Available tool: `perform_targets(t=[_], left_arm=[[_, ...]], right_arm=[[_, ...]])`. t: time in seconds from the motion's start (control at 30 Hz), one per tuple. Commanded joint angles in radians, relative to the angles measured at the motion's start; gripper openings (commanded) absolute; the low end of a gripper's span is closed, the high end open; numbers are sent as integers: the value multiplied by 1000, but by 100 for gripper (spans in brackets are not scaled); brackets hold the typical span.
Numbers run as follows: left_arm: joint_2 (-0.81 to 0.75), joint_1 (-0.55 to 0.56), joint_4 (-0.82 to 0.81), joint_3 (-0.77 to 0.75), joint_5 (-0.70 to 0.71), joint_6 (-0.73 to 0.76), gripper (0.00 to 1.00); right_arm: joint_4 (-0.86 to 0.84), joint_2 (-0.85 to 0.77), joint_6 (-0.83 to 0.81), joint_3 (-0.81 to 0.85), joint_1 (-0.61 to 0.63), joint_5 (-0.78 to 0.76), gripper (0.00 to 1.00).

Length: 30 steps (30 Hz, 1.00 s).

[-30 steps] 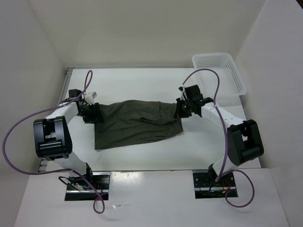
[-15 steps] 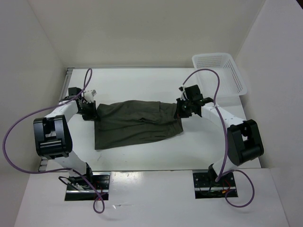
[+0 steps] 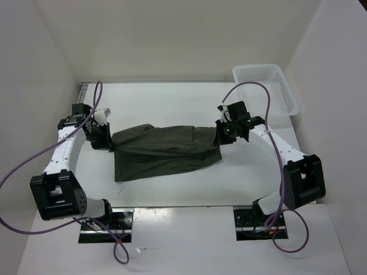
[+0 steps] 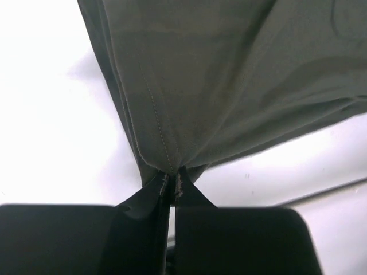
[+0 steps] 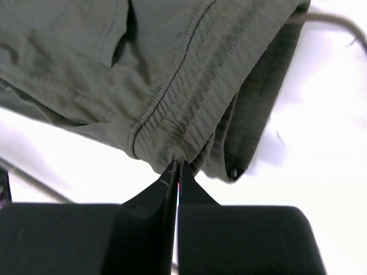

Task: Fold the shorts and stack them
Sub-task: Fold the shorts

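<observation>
The dark olive-green shorts [image 3: 166, 150] lie stretched left to right across the middle of the white table. My left gripper [image 3: 109, 139] is shut on the hem corner at the shorts' left end; the left wrist view shows the cloth [image 4: 229, 86] pinched between the closed fingertips [image 4: 172, 186] and hanging taut. My right gripper [image 3: 221, 135] is shut on the gathered waistband [image 5: 183, 123] at the right end, the closed tips [image 5: 178, 169] biting its edge. The far edge of the shorts is lifted between the two grippers; the near edge rests on the table.
A white lattice basket [image 3: 266, 89] stands at the back right corner. White walls enclose the table on the left, back and right. The arm bases [image 3: 106, 220] sit at the near edge with purple cables looping beside them.
My left gripper has closed on the left end of the shorts and lifted it. My right gripper has shifted slightly right.
</observation>
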<state>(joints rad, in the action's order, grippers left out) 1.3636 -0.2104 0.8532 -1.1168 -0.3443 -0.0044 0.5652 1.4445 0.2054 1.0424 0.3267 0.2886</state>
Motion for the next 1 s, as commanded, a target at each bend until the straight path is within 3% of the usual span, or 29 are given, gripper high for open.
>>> perform_targets(t=[0.0,0.2,0.47,0.6,0.63,0.67,0.7,0.73,0.77,0.83,0.9,0.97], left_arm=[[-32,20,110,46,40,4,5],[-52,51,153,161,84,4,14],[-43,60,171,183,105,4,21],[-43,92,193,183,96,4,33],[-43,92,193,183,96,4,39],[-43,103,205,183,96,4,46],[-34,115,205,172,96,4,53],[-34,115,224,172,96,4,62],[-34,115,224,158,96,4,64],[-34,115,224,131,87,4,65],[-34,103,170,106,65,4,65],[-34,88,54,86,65,4,66]], right_arm=[[125,-26,-57,56,-6,24,0],[234,54,-38,94,-17,-57,0],[329,168,11,137,-17,-174,0],[338,188,54,148,-17,-244,0],[338,197,69,148,-17,-256,3],[338,211,78,148,-17,-290,18],[338,211,97,148,-17,-308,25],[338,221,107,157,-17,-356,52],[338,221,120,168,-17,-386,60],[320,168,141,179,-17,-428,63],[235,95,128,188,-17,-384,64],[138,-45,72,165,61,-289,62]])
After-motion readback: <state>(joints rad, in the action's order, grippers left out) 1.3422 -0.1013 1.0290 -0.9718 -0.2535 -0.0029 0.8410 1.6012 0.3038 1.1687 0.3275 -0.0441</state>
